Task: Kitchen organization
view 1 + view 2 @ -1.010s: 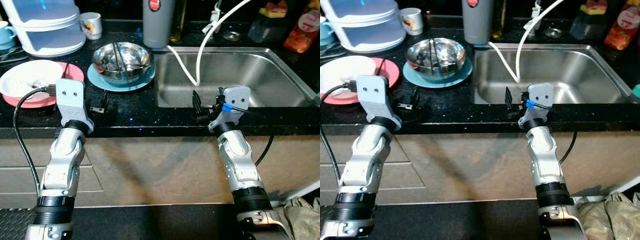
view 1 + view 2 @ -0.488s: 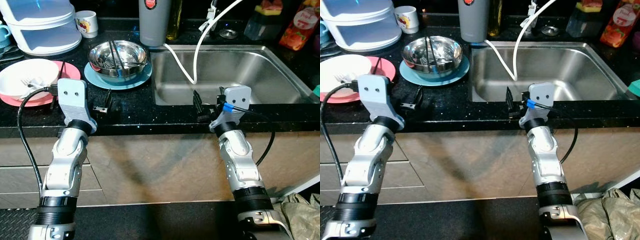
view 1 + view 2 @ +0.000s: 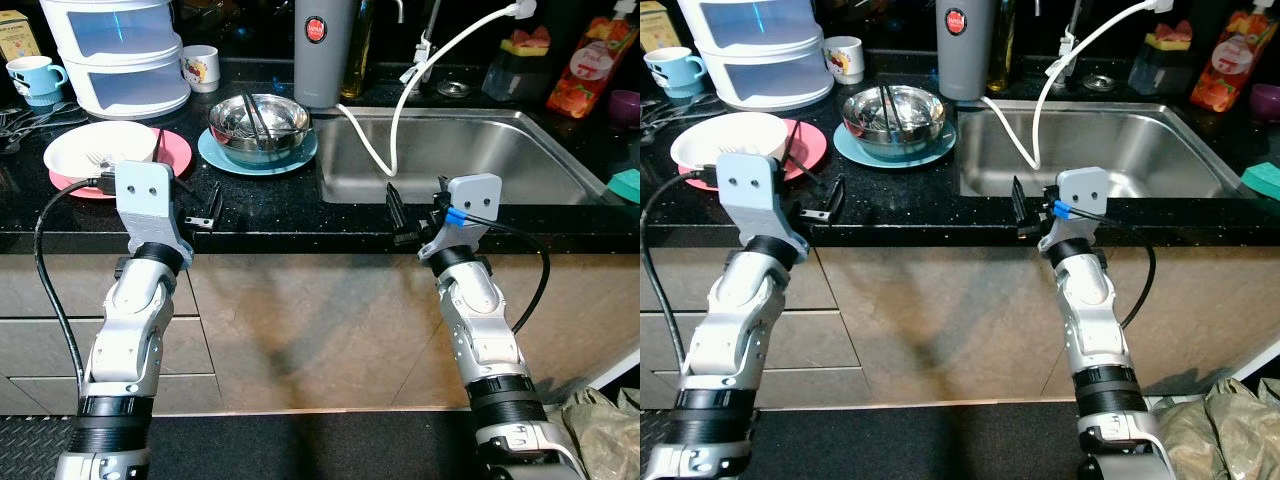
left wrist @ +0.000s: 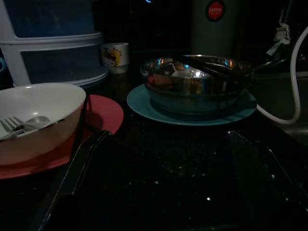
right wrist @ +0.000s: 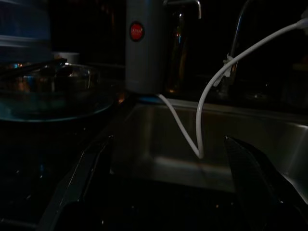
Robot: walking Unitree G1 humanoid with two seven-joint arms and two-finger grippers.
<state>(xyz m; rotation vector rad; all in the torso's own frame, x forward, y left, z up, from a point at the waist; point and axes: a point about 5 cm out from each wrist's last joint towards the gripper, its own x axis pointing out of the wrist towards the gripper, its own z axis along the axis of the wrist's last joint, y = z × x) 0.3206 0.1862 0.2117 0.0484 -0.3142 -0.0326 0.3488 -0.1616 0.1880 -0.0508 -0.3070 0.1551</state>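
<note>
Dirty dishes not yet dealt with: steel bowl (image 3: 262, 123) with chopsticks sits on teal plate (image 3: 222, 158), white bowl (image 3: 98, 148) with fork on pink plate (image 3: 172, 150), all on black counter (image 3: 300, 210) left of sink (image 3: 470, 150). Sink looks empty, though dim. Left gripper (image 3: 205, 208) and right gripper (image 3: 397, 212) hover at counter edge, fingers spread, holding nothing. Nothing started, I judge.

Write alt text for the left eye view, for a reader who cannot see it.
Two silver robot arms reach a black kitchen counter, the left gripper and right gripper both open and empty. Behind the left one, a steel bowl sits on a teal plate; behind the right lies a steel sink.
</note>
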